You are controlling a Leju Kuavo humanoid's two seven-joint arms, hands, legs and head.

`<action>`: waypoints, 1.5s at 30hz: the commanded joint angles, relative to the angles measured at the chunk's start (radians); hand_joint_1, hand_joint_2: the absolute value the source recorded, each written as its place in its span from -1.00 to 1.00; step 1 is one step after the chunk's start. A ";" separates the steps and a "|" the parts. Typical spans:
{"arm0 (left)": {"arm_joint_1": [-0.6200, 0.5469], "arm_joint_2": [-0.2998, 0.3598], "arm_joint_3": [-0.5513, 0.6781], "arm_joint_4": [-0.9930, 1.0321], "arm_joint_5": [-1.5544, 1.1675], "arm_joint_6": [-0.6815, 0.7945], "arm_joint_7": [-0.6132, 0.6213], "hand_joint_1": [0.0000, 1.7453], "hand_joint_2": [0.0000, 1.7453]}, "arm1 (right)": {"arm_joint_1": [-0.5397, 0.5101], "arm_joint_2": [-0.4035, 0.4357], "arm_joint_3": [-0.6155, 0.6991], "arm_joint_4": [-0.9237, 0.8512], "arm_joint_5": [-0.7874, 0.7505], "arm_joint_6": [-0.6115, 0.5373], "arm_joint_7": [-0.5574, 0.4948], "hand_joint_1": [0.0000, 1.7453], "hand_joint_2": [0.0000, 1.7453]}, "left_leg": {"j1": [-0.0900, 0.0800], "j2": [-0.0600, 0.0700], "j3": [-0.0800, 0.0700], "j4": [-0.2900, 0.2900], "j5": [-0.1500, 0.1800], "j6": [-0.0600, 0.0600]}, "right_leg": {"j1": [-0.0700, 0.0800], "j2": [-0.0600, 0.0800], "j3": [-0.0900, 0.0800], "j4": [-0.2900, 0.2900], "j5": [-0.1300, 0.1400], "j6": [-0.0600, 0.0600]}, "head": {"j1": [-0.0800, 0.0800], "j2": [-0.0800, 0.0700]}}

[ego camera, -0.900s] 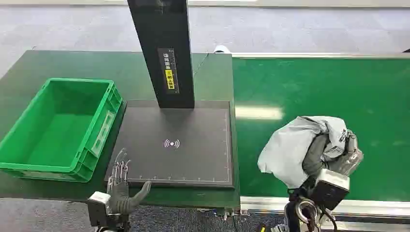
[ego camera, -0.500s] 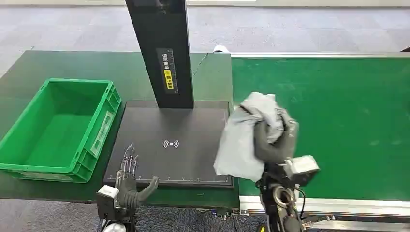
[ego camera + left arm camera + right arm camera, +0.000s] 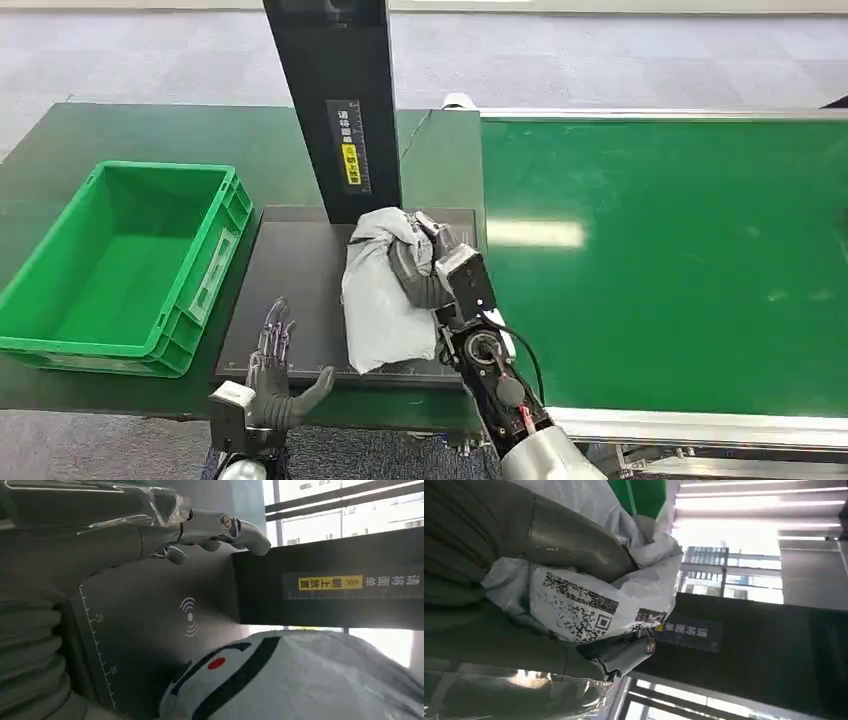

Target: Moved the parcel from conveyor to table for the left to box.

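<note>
1 grey parcel (image 3: 378,295) gripped by right robot hand (image 3: 420,262) over scanner pad (image 3: 300,290), left robot hand (image 3: 268,372) open

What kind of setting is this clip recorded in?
Probably a parcel-sorting or logistics station. A green conveyor belt runs beside a black scanning pad with an upright post, a green crate waits alongside, and the right hand holds a grey parcel.

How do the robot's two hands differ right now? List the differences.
The right hand grips the grey plastic parcel over the black scanner pad; the left hand holds nothing. The right hand's fingers wrap the parcel; the left hand's fingers are spread, at the pad's near edge. Both are grey.
</note>
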 commanded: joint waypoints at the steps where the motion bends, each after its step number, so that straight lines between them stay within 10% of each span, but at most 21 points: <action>1: -0.030 0.029 -0.034 0.066 0.000 0.009 0.001 -1.00 1.00 | -0.192 0.034 0.090 0.311 0.065 -0.102 0.105 -1.00 1.00 | 0.000 0.001 0.001 0.000 0.000 0.000 | 0.000 0.001 0.000 0.000 0.000 0.000 | 0.000 0.000; 11: -0.013 0.021 -0.012 0.044 -0.004 0.017 0.001 -1.00 1.00 | -0.158 -0.004 0.074 0.254 0.094 -0.275 0.060 -1.00 1.00 | 0.000 0.000 0.002 -0.001 0.000 0.000 | 0.000 -0.001 0.002 -0.001 0.000 0.000 | 0.000 0.000; 15: 0.032 0.031 0.013 -0.010 -0.003 0.035 0.001 -1.00 1.00 | 0.023 -0.073 -0.008 0.108 0.034 -0.218 -0.017 -1.00 1.00 | 0.000 -0.002 0.002 -0.001 0.000 0.000 | 0.000 -0.002 0.002 -0.002 0.000 0.000 | 0.000 0.000; 24: 0.074 0.002 0.028 -0.164 -0.211 0.515 0.016 -1.00 1.00 | 0.338 -0.158 -0.052 -0.303 0.070 -0.193 -0.014 -1.00 1.00 | 0.001 -0.007 0.000 0.000 -0.001 0.001 | 0.001 -0.006 0.002 -0.002 -0.002 0.000 | 0.000 0.000; 30: 0.103 -0.023 0.041 -0.212 -0.331 0.816 0.001 -1.00 1.00 | 0.331 -0.144 -0.051 -0.294 0.068 -0.181 -0.018 -1.00 1.00 | 0.000 -0.003 0.000 -0.001 -0.001 0.001 | 0.000 -0.002 0.000 -0.002 -0.001 0.000 | 0.000 0.000; 34: 0.156 -0.078 0.292 -0.537 -0.611 0.842 0.062 -1.00 1.00 | 0.332 -0.150 -0.062 -0.331 0.062 -0.193 -0.005 -1.00 1.00 | 0.001 0.000 -0.002 0.001 -0.002 0.000 | 0.001 0.001 -0.002 0.000 -0.001 0.000 | 0.000 0.000; 45: 0.147 -0.078 0.175 -0.747 -0.910 0.842 0.249 -1.00 1.00 | 0.361 -0.159 -0.107 -0.378 0.055 -0.192 -0.009 -1.00 1.00 | 0.000 0.000 -0.001 0.000 -0.002 0.000 | 0.001 0.000 -0.001 -0.001 -0.001 0.000 | -0.001 0.000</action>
